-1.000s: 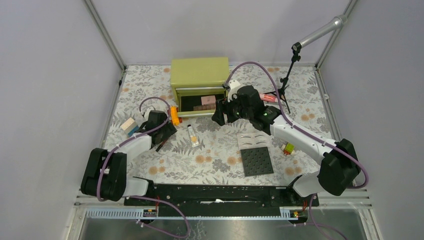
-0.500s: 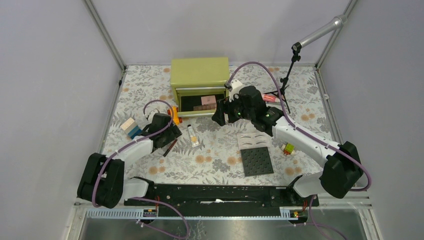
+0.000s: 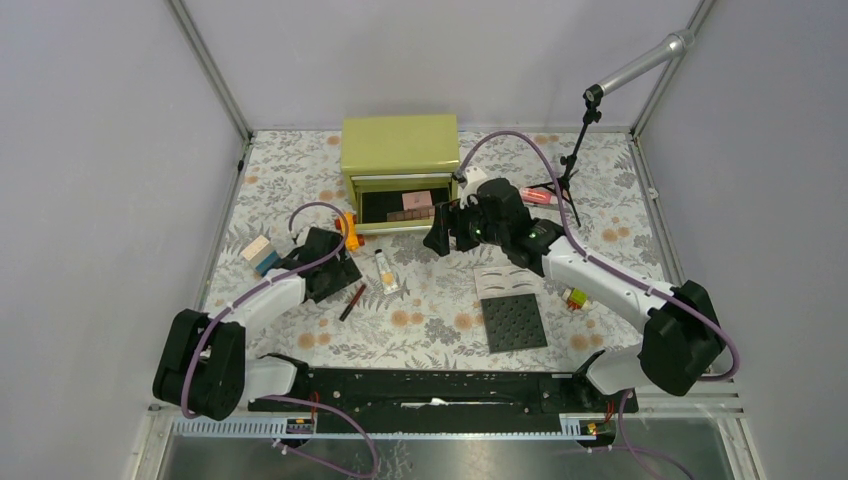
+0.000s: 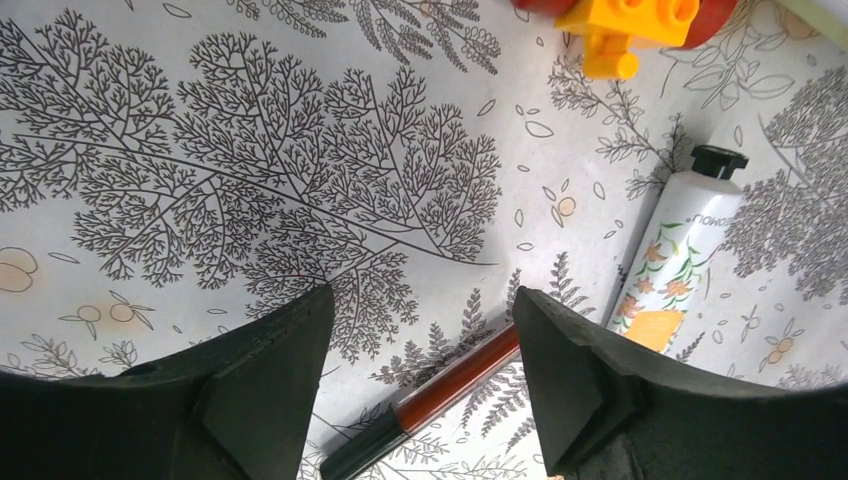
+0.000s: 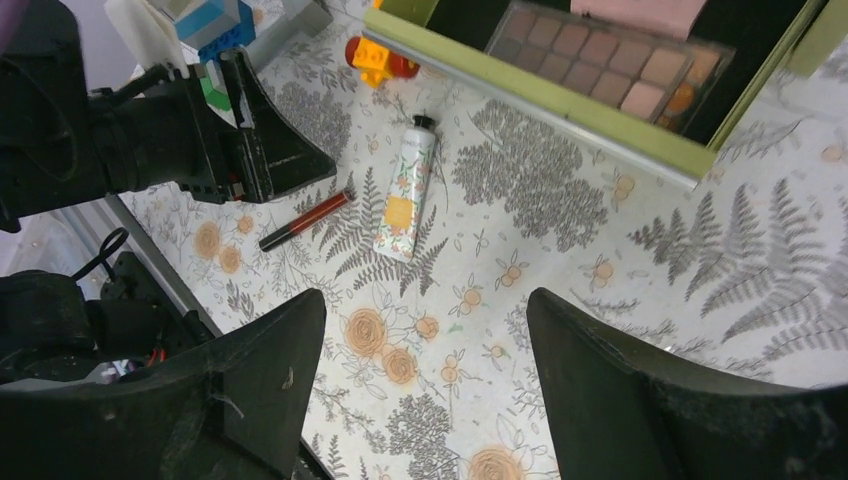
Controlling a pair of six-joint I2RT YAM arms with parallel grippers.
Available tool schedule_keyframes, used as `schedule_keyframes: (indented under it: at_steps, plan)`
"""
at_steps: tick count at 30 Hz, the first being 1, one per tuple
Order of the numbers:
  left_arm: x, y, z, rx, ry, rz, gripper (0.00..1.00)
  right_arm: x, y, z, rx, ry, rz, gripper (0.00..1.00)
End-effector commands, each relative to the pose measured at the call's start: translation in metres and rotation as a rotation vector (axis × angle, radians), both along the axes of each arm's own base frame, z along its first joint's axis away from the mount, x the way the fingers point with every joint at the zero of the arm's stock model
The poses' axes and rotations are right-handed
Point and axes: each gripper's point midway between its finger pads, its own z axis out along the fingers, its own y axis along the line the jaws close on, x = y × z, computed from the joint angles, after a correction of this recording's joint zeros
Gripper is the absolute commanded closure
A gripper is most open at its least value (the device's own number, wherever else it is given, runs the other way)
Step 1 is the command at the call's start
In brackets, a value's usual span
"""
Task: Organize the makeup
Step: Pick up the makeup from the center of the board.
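Left gripper (image 4: 422, 300) spread wide, empty, low over floral counter (image 3: 440, 330), left of centre in top view. Red-brown pencil (image 4: 440, 395) flat on counter, at lower edge of left wrist view between spread jaws, pushed along by left gripper. Cream tube with black cap (image 4: 680, 260) just right of pencil. Right gripper (image 5: 425, 310) spread, empty, above counter near open green drawer (image 5: 560, 100) holding eyeshadow palette (image 5: 610, 75). Orange toy car (image 4: 630, 20) at upper right of left wrist view.
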Motion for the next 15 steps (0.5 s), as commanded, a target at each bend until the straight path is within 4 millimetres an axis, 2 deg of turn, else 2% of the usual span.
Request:
schedule_keyframes:
  at_steps: [1, 5, 10, 15]
  plan:
    - [-0.013, -0.004, -0.001, 0.016, 0.044, -0.092, 0.26, -0.007, 0.008, -0.023, 0.054, 0.114, -0.039, 0.20]
    - [-0.028, -0.025, -0.002, 0.043, 0.056, -0.167, 0.24, -0.011, 0.008, -0.037, 0.042, 0.156, -0.048, 0.19]
    - [-0.048, -0.037, -0.008, 0.095, 0.065, -0.202, 0.20, -0.010, 0.007, -0.035, 0.045, 0.149, -0.047, 0.19]
    - [-0.055, -0.041, -0.013, 0.112, 0.074, -0.224, 0.17, -0.012, 0.008, -0.033, 0.052, 0.152, -0.041, 0.19]
